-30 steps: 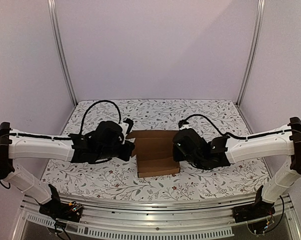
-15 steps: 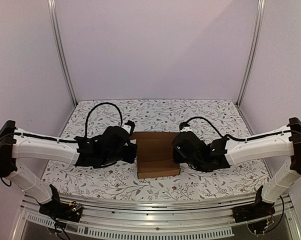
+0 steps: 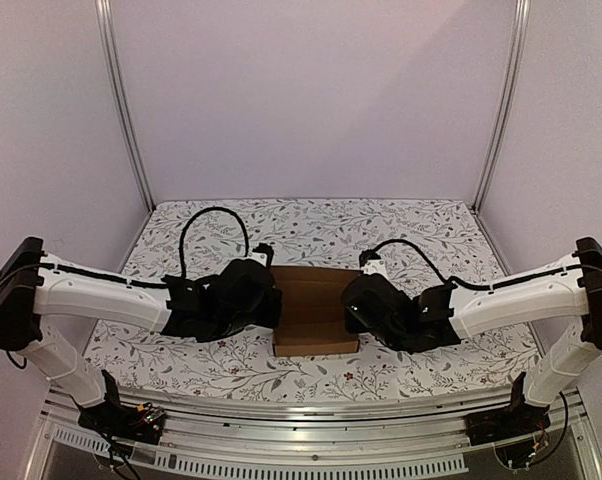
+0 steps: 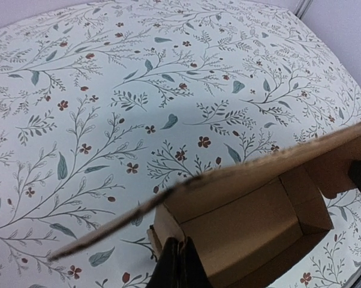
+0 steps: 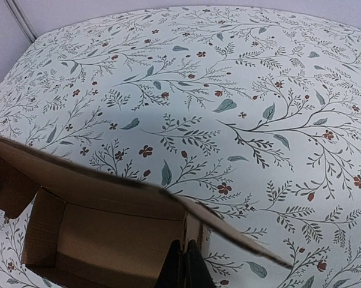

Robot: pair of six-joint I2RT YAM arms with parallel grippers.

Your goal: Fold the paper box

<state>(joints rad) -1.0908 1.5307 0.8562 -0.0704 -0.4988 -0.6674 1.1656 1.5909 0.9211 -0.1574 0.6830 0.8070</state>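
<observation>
Handling the paper box (image 3: 316,312) calls for light force. It is thin, plain brown cardboard, judged light, stiff along its panels and weak at its creases, so a hard pinch is likely to dent a wall. The surface looks matte and should not slip between the fingers.

The box sits at the centre of the table (image 3: 401,225), toward the near edge and between the two arms. It is a shallow open tray with its walls standing. A large lid flap (image 4: 228,177) hangs tilted above the cavity in both wrist views and is not yet closed down.

The best hold is on a short end wall, close to a corner, where the folded layers give stiffness. The free edge of the flap bends easily and suits pushing, not gripping.

The left gripper (image 4: 178,264) is at the left end wall with its fingers drawn narrow. It appears to be clamped on the wall's top edge. The right gripper (image 5: 184,264) is at the right end wall, likewise narrow and apparently pinching that wall.

The floral cloth covering the table looks smooth, so an unheld box would probably slide when the flap is pushed.
</observation>
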